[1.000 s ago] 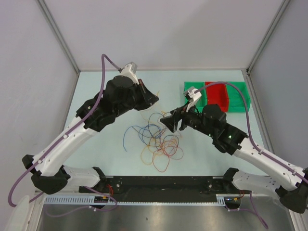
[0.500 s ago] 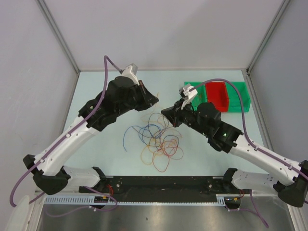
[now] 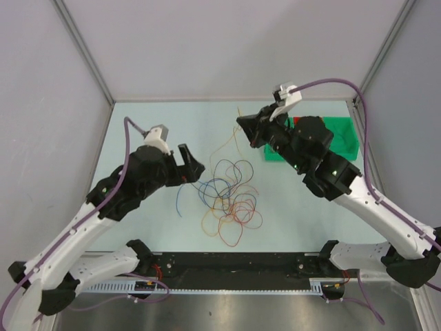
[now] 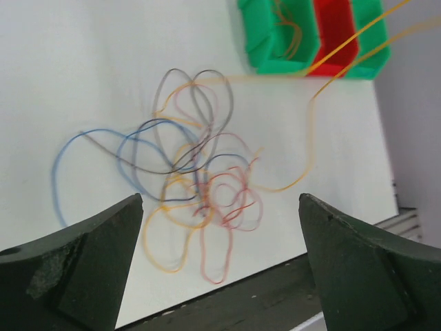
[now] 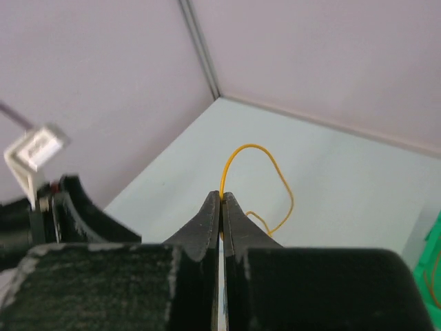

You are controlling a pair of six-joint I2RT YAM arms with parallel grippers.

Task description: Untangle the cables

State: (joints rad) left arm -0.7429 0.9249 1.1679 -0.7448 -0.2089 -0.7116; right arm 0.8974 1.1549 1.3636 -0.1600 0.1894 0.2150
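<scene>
Judging from the heap, the job looks early on: most of the cables (image 3: 231, 200) lie knotted together mid-desk (image 3: 151, 124), w/ orange, red, blue & dark loops crossing each other, none laid out apart. One small gain, probably: the left wrist view shows a bit of orange wire (image 4: 293, 31) inside the green bin (image 4: 262, 55), which sits by the red bin (image 4: 337, 27) at approx 2 o'clock of the heap. So perhaps one strand is sorted and the rest is left to do. The right end effector (image 5: 222, 207) is raised at 1 o'clock of the heap, fully closed, w/ one orange strand (image 5: 255, 148) nipped at the very tips. That strand arcs beyond the tips, and its two legs run down to the heap's 12 o'clock rim; it doesn't look free of the others yet. The left end effector (image 3: 191, 162) hangs at 9 o'clock of the heap, spread wide, holding nothing & touching no wire.
</scene>
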